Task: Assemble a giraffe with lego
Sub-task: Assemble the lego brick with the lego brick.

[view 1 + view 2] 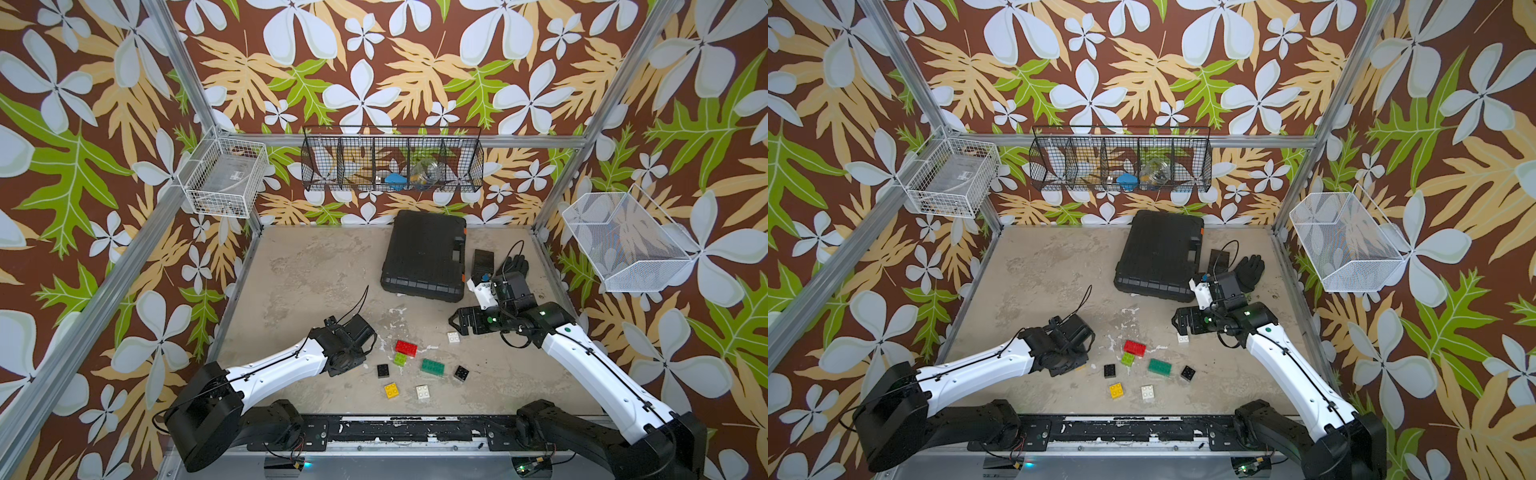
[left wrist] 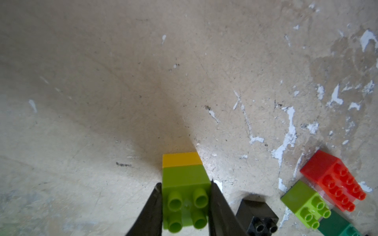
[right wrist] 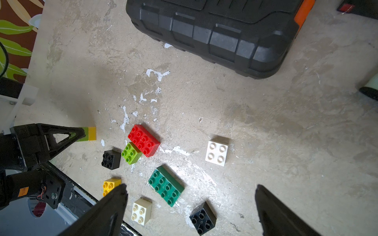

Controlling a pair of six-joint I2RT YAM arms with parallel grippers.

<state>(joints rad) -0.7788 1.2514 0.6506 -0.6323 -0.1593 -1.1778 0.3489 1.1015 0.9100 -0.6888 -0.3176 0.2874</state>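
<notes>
In both top views, sees eight loose studded plastic lego bricks (image 1: 433, 366) spread on the worn beige table (image 1: 311, 270); nothing tall built.

By left wrist, finds left gripper (image 2: 185, 182) clamped on a lime green square brick (image 2: 184, 173) joined to a yellow square brick (image 2: 182, 159), close to the table.

By right wrist, finds right gripper (image 3: 190, 187) spread wide, empty, near those bricks.

Likely just begun: one joint made, rest unbuilt.
</notes>
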